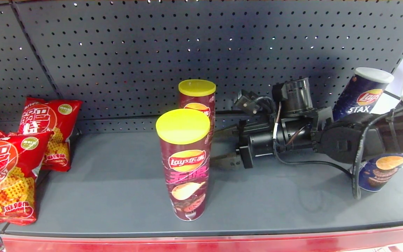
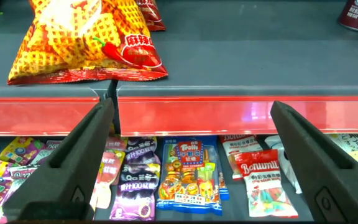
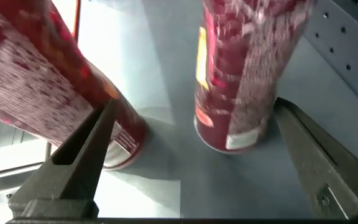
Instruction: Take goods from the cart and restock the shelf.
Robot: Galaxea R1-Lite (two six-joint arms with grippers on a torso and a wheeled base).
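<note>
Right gripper (image 1: 224,146) fingers were spread wide, gripping nothing. Rear yellow-lid chip can (image 1: 197,101) stood upright on the shelf (image 1: 117,189), just past the fingertips and close to the far finger. Front chip can (image 1: 185,164) stood outside the nearer finger. Left gripper (image 2: 191,106) fingers were also apart and empty, with the red shelf lip (image 2: 229,115) beyond the tips.
</note>
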